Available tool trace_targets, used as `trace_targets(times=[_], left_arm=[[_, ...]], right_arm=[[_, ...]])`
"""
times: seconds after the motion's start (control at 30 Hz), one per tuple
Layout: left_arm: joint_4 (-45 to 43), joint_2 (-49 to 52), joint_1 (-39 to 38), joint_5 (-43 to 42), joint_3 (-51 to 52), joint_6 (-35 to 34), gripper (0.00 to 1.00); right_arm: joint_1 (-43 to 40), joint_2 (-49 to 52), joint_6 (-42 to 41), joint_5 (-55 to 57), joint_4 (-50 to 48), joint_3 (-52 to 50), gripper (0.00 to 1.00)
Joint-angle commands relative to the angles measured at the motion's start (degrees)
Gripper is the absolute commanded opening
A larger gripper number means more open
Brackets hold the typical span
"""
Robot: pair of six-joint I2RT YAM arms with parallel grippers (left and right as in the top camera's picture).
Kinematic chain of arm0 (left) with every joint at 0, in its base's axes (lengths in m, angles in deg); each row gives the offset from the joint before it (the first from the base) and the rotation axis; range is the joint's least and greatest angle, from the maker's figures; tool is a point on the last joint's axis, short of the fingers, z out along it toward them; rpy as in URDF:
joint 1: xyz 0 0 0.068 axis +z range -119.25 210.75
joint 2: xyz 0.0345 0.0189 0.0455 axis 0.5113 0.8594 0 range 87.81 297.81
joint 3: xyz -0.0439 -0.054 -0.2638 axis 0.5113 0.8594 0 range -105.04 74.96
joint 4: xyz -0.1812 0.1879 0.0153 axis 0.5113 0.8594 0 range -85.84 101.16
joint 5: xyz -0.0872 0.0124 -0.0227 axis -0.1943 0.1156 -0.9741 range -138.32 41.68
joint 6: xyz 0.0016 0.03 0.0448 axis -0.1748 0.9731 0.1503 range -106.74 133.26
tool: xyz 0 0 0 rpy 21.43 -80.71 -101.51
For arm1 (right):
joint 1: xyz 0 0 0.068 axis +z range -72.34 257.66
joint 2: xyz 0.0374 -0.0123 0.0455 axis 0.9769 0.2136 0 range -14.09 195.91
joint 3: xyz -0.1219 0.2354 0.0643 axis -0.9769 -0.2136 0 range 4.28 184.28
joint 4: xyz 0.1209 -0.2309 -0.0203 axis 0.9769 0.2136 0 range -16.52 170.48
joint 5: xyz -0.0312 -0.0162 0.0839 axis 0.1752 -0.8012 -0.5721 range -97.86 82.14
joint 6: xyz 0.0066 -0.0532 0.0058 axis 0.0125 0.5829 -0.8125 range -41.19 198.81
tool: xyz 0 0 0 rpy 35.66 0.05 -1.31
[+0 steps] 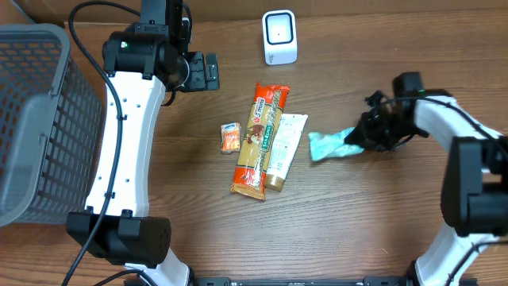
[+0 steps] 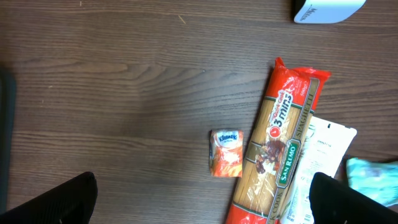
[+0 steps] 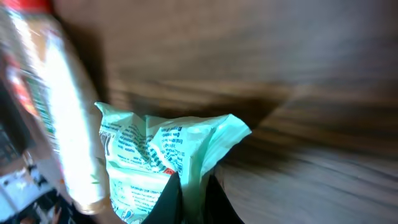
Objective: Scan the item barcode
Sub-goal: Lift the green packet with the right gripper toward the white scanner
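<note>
Brown wooden surface (image 1: 357,214), your right fingers (image 3: 169,200) pinched shut on one edge of a green packet (image 1: 329,145), packet near the pasta bag (image 1: 259,139), well apart from the white scanner (image 1: 279,37), your left fingers (image 2: 59,199) spread wide, holding nothing.

Brown wooden table (image 1: 333,222) carrying: grey basket (image 1: 32,119) sitting at left edge; white scanner (image 1: 279,36) standing at rear; pasta packet (image 1: 260,139) lying mid-table, white pouch (image 1: 286,147) touching its right side, tissue pack (image 1: 230,137) lying just left.
</note>
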Motion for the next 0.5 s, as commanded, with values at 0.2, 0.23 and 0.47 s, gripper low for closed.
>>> trace_targets(times=[0.2, 0.23, 0.47], left_arm=[[0.0, 0.4, 0.2, 0.9, 0.2, -0.4, 1.00], [0.0, 0.4, 0.1, 0.9, 0.2, -0.4, 1.00], [0.0, 0.4, 0.0, 0.9, 0.2, -0.4, 1.00]], right_arm=[[0.1, -22.3, 5.4, -1.1, -0.3, 3.5, 0.04], [0.3, -23.5, 5.6, -1.1, -0.3, 3.5, 0.04], [3.5, -28.3, -1.7, 4.9, 1.4, 4.4, 0.04]])
